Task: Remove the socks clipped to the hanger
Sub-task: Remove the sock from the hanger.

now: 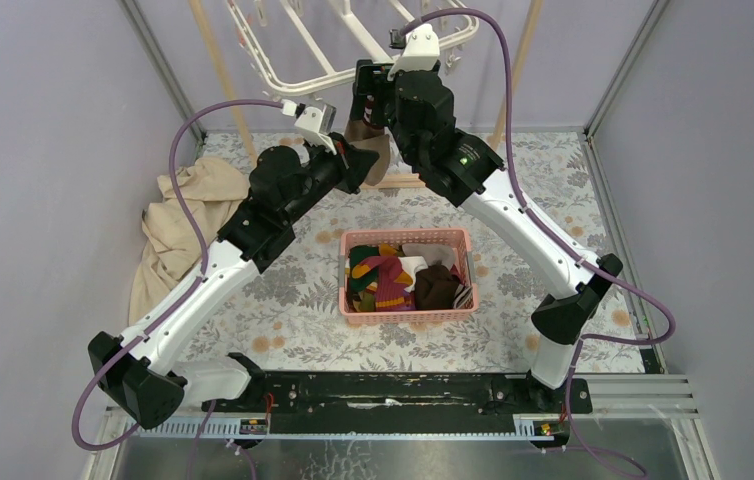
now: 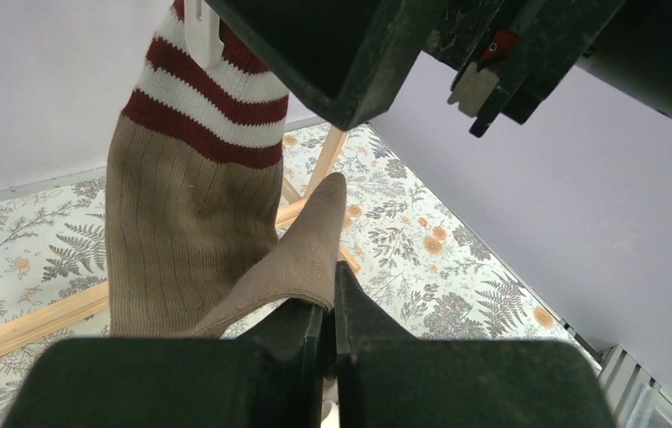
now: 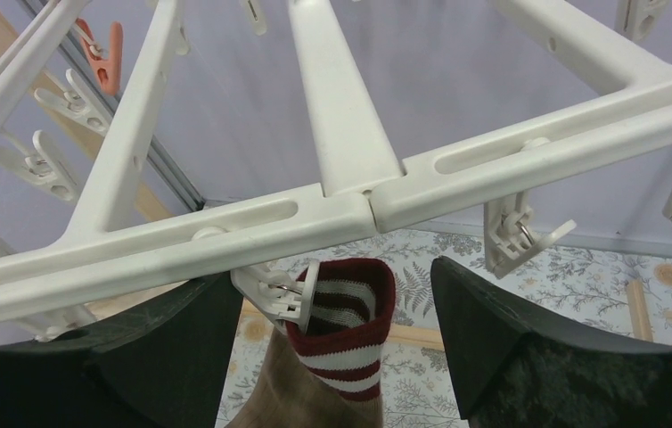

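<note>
My left tool (image 2: 332,308) pinches the toe of the soft, floppy brown sock (image 2: 192,234) hanging from a clip (image 3: 281,290) under the hanger (image 3: 343,134), and my open right tool (image 3: 337,321) should grab its stripy top near the clip.

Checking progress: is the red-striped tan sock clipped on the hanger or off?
Clipped on: a white clip grips the striped cuff of the sock beneath the hanger bar.
</note>
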